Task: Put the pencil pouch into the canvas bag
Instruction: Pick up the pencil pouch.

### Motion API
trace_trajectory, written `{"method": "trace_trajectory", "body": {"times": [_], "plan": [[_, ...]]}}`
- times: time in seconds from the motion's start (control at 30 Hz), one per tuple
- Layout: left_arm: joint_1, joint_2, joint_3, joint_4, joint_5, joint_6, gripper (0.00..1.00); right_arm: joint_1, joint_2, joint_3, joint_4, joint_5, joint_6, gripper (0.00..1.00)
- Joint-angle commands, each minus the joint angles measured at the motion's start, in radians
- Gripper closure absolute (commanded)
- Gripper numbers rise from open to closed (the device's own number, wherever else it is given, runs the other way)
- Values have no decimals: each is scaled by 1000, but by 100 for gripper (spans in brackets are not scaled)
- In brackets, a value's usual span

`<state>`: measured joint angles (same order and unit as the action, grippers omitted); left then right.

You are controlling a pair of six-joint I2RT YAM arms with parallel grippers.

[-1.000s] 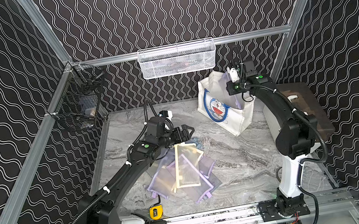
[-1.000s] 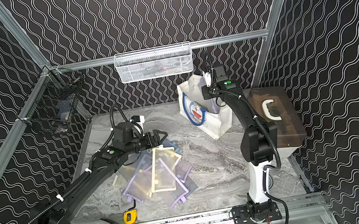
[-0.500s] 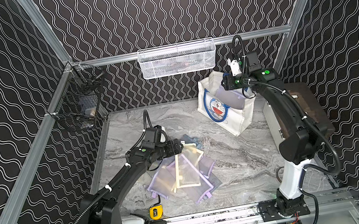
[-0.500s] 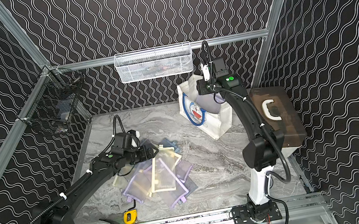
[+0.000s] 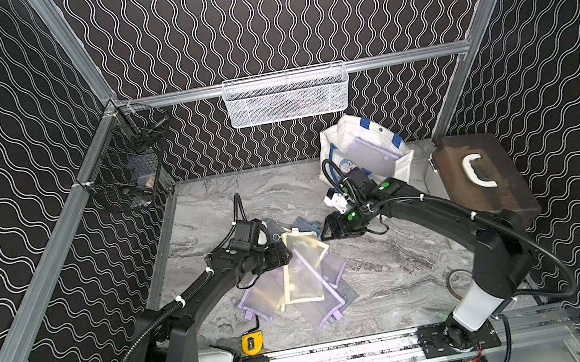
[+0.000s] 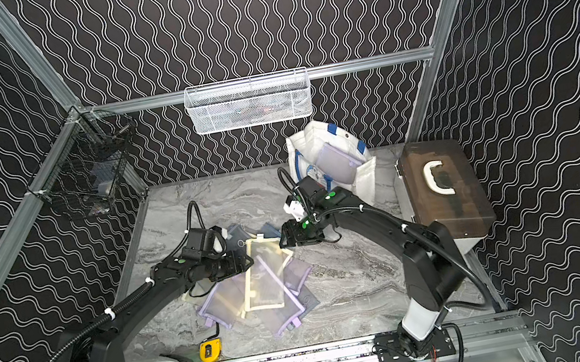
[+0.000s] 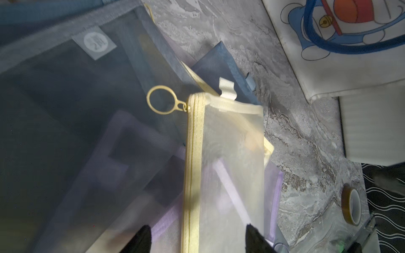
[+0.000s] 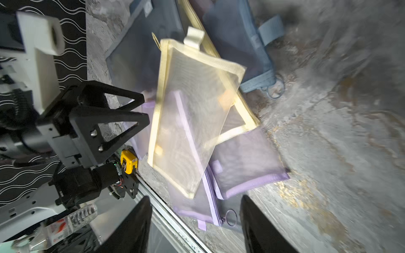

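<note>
As left fingers [image 7: 142, 241] gape, the yellow pencil pouch [image 7: 228, 164] lies ahead.

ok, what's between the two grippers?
The top end of the yellow mesh pouch, between left gripper and right gripper; clear in both top views.

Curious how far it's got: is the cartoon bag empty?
Not empty. A purple pouch shows inside the open top of the canvas bag.

Both top views look steeply down from high at the front over the whole counter [image 5: 395, 264] [image 6: 358, 278], nearly identical. Each wrist view looks from close by at a slant; both share the cream pouch [image 7: 230, 164] [image 8: 192, 109].
</note>
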<state>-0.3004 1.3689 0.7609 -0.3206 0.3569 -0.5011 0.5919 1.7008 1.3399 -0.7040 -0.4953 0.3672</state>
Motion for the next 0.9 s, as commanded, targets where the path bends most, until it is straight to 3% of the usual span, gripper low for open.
{"method": "trace_trajectory", "body": {"times": [0.0, 0.4, 0.63, 0.77, 0.8, 0.87], "plan": [[1, 16, -23, 78, 64, -36, 35, 0, 48, -32, 98, -107, 40, 35], [-16, 34, -89, 194, 123, -121, 56, 4, 256, -132, 360, -300, 138, 40], [-75, 38, -98, 280, 133, -187, 73, 11, 239, -134, 404, -326, 154, 44], [-95, 31, -86, 301, 138, -198, 89, 11, 200, -148, 416, -334, 155, 48], [-95, 26, -84, 300, 137, -198, 96, 11, 187, -151, 418, -335, 156, 50], [-95, 10, -71, 290, 138, -191, 100, 11, 154, -156, 416, -334, 154, 60]]}}
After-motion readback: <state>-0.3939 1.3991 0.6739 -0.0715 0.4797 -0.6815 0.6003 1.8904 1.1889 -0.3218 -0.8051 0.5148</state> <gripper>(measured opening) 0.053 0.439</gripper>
